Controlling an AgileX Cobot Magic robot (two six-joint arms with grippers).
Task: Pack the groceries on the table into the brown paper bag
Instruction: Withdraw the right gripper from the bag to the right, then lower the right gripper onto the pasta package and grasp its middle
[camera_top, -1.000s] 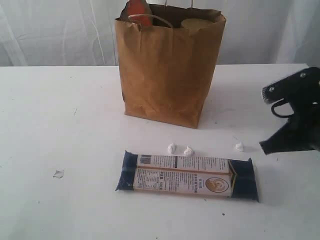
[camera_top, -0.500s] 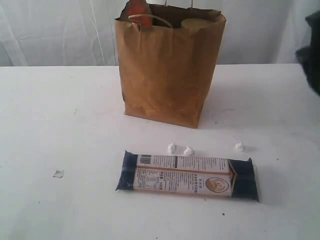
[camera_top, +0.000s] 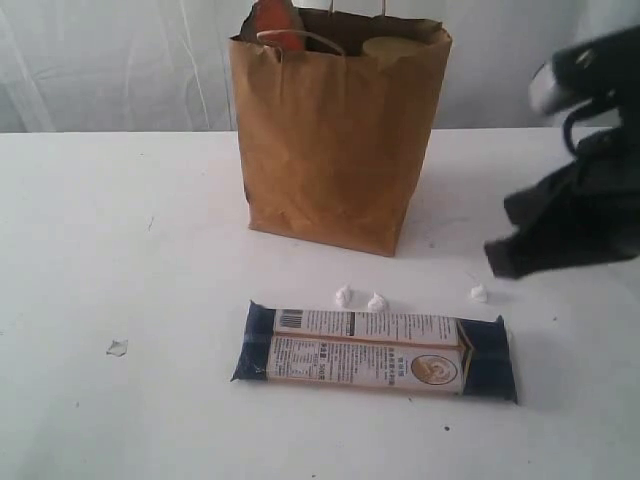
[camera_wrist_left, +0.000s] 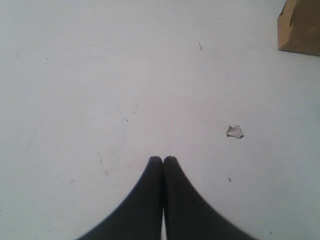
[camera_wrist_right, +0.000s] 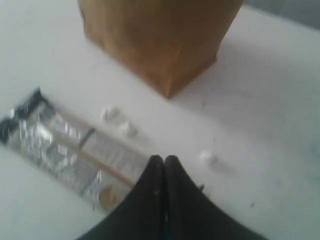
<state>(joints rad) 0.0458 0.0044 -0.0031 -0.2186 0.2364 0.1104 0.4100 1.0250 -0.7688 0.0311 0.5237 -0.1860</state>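
The brown paper bag stands upright at the back of the white table, with an orange-marked pouch and a mustard-yellow lid showing at its mouth. The long dark-blue-and-white packet lies flat in front of it and shows in the right wrist view as the packet too. My right gripper hovers shut and empty, right of the bag and above the packet's right end; its tips are pressed together. My left gripper is shut and empty over bare table, out of the exterior view.
Three small white crumbs lie between bag and packet. A small clear scrap lies at the left, also seen as a scrap near my left gripper. A bag corner shows in the left wrist view.
My right arm swung up and almost out of the exterior view, then came back lower and further left, toward the packet's right end. Bag and packet have not moved.
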